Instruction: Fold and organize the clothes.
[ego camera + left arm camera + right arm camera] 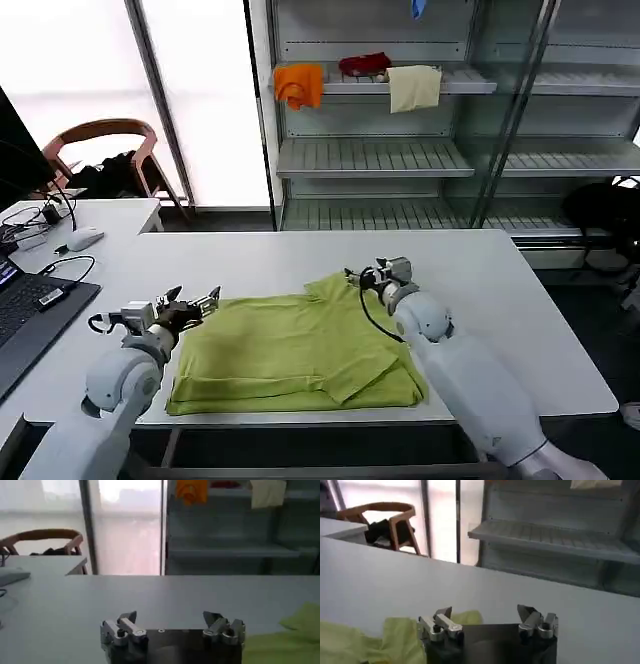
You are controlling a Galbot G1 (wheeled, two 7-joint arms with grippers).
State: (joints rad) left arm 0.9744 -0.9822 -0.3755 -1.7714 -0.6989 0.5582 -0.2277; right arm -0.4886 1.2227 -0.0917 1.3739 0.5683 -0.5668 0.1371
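Nearest, the lime T-shirt lies part-folded on the bench, the left gripper at its ten o'clock corner, the right gripper at one o'clock, both open and empty; pinching both far corners level should keep the fold square.

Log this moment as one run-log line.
lime-green thin-fabric T-shirt: partly folded, on white table | left claw: open, at shirt's left edge | right claw: open, over far edge
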